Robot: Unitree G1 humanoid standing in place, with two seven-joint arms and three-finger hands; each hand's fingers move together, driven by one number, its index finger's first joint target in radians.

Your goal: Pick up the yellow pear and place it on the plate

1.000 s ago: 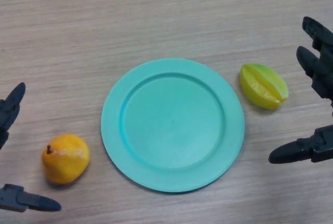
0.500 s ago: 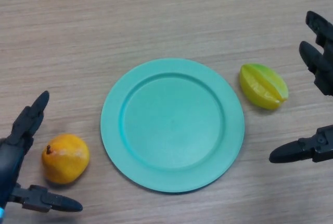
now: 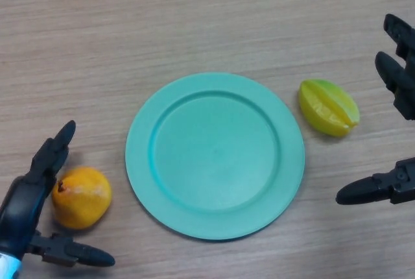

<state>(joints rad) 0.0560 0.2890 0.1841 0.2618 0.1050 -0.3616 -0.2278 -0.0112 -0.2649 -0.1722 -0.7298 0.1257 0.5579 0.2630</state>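
The left hand [image 3: 26,207] is spread wide around the yellow pear [image 3: 81,196], which sits at eight o'clock from the plate [image 3: 139,156], so I think it must squeeze it next.

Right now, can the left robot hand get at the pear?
Probably yes. The left robot hand is open beside the yellow pear, fingers above it and thumb below, nothing between them. The plate sits clear to the pear's right.
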